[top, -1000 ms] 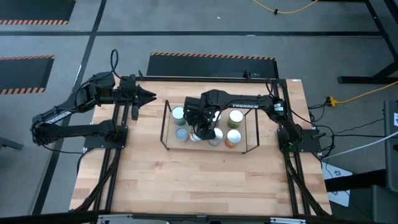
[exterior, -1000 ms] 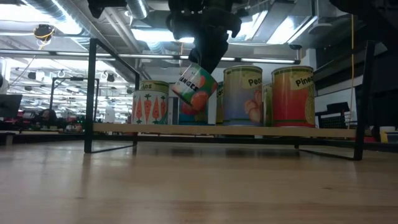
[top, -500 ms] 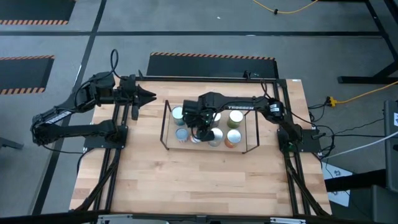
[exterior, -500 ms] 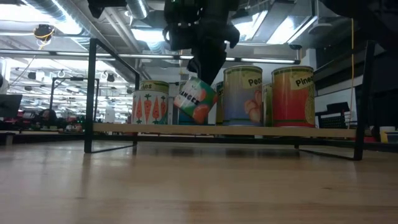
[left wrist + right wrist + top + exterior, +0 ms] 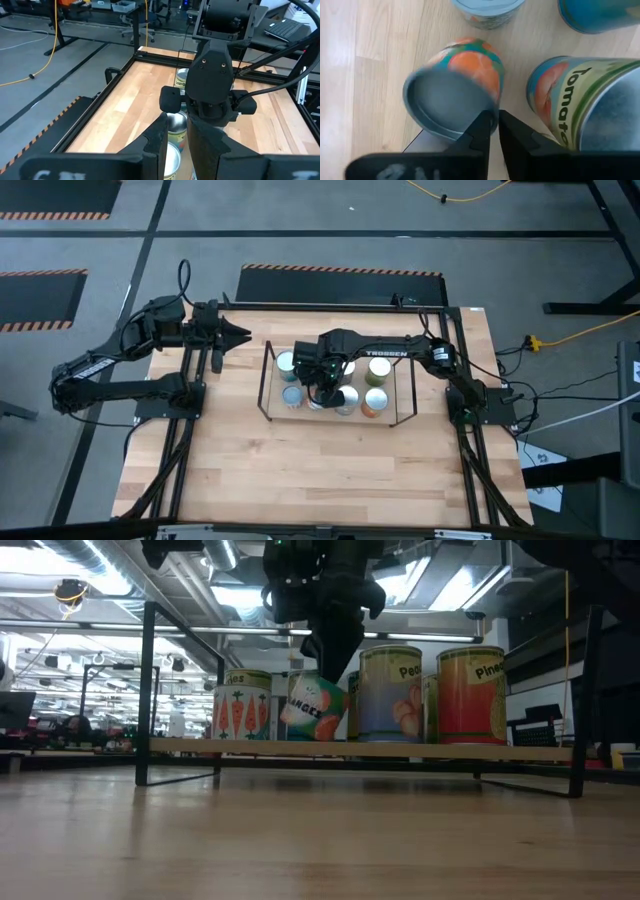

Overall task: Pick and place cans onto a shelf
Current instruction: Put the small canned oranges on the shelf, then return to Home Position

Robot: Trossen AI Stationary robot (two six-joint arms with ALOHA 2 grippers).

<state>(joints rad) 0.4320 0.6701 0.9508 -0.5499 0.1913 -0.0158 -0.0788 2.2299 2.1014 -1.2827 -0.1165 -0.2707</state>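
The shelf [image 5: 265, 385] is a low black wire rack with a wooden board [image 5: 400, 750]. It stands mid-table and holds several cans [image 5: 379, 367]. My right gripper [image 5: 325, 388] hangs over it, pointing down at a can with an orange and green label [image 5: 318, 710], which also fills the right wrist view [image 5: 455, 95]. Its fingers are a narrow slit apart around the can's top rim. My left gripper [image 5: 243, 333] waits at the table's far left, off the shelf. Its fingers [image 5: 177, 140] are slightly apart with nothing between them. My right gripper has the orange can's top rim [image 5: 490, 114] in the slit between its two fingertips, one finger inside the rim and one outside. The fingers come from above, pointing down. The can leans a little, its bottom on the shelf board [image 5: 330, 745].
A tomato can [image 5: 580, 110] stands close beside the orange can. A carrot can [image 5: 240, 712], a peach can [image 5: 390, 695] and a pineapple can [image 5: 470, 695] line the shelf's near side. Black frame rails [image 5: 185, 430] run along both table sides.
The orange can has come down from above the board and now rests on the shelf. It leans less than before. My right gripper sank slightly with it at first and has since kept still.
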